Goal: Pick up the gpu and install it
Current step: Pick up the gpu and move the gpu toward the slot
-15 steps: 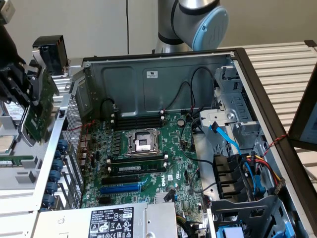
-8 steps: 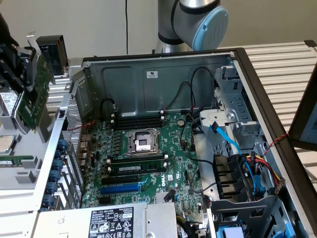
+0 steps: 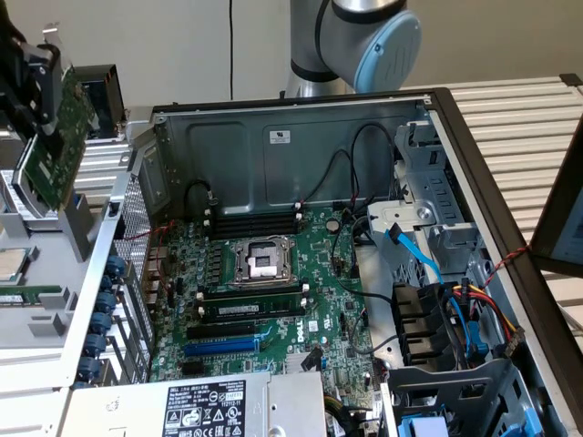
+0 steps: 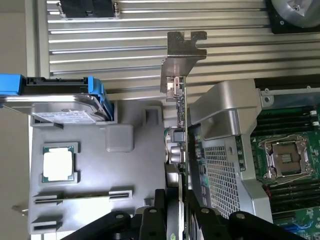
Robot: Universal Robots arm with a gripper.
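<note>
The fingers (image 4: pixel 160 207) of the gripper (image 4: pixel 177 197) are clamped on the gpu (image 4: pixel 181 125). The card stands edge-on between them, its metal bracket (image 4: pixel 183 55) at the far end. The held gpu (image 3: pixel 56 146) hangs tilted in the air outside the open computer case (image 3: pixel 301 118), off the case's wall on the exterior view's left. It is clear of the motherboard (image 3: pixel 273 273) inside the case. Below the card, beside the case, a grey tray (image 4: pixel 125 165) carries a processor chip (image 4: pixel 58 164), a memory stick (image 4: pixel 82 196) and a hard drive (image 4: pixel 60 107).
</note>
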